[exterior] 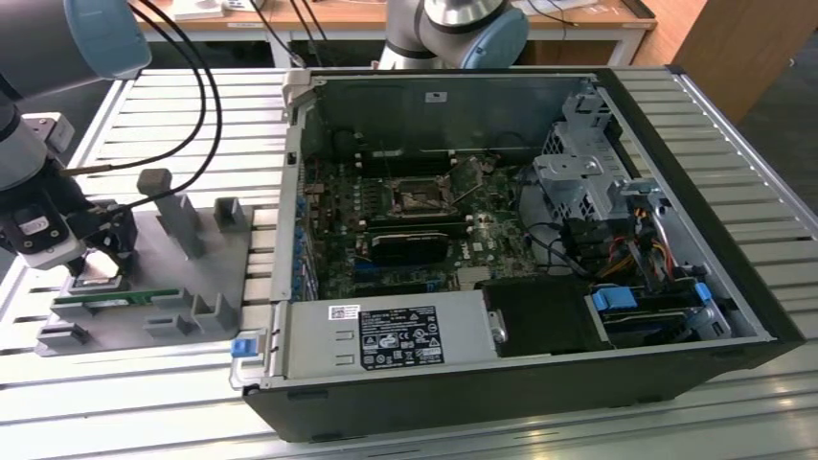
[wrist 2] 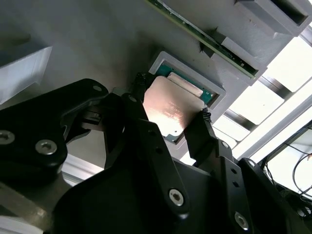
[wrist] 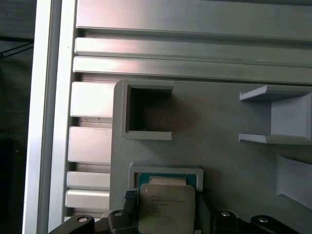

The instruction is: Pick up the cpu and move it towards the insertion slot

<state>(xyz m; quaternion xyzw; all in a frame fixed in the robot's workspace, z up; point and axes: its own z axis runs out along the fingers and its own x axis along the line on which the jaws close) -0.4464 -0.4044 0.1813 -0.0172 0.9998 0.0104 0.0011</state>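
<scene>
The gripper [wrist 2: 173, 97] has its two black fingers [wrist 2: 200, 129] closed against opposite sides of the cpu [wrist 2: 168, 114], whose silvery top catches the light. The chip sits flat in a square grey pocket [wrist 2: 163, 58] in the grey fixture plate [wrist 2: 97, 44], with a green edge visible in the pocket beyond it. A thin green memory stick [wrist 2: 204, 36] lies nearby in its holder, beside the bright table slats [wrist 2: 273, 97].

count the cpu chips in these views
1: the cpu, at a pocket of the grey fixture at the exterior view's left, clasped by the gripper. The insertion slot in the computer looks empty, but more could be hidden.
</scene>
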